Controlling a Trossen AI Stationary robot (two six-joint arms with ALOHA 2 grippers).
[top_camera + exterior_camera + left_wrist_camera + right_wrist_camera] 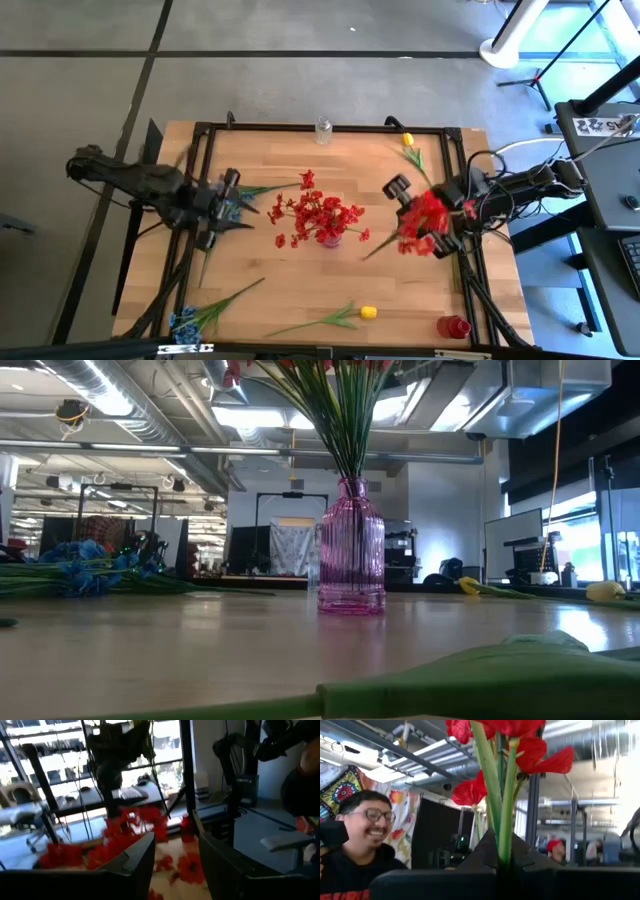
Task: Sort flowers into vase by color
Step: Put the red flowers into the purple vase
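At worktop (300,280) centre: pink vase (351,550), upright, holding a full bunch of red sprays (318,215). Red sorting looks mostly done.

Just right of the vase: red spray in transit (425,215), stems clamped between the closed fingers of the right gripper (432,222). In the right wrist view the green stems (501,810) rise straight out from between the fingers, blossoms above, stem tail trailing back toward the vase. Judged to be the next item for the pink vase.

Left of the vase: left gripper (232,205), fingers (130,865) parted, nothing seen between them; blue blossoms and green leaves lie on the worktop well below it.

Far-right of the vase, by the back edge: one yellow tulip (408,141), lying loose. Near side of the vase, toward the front edge: second yellow tulip (366,313), loose. Front-left of the vase, at the corner: blue cluster (184,322), loose.

Behind the vase at the back edge: clear vase (323,130), empty. Front-right of the vase: red vase (452,326), empty.

Outstanding, by estimate: one red spray, three tulips, all blue.
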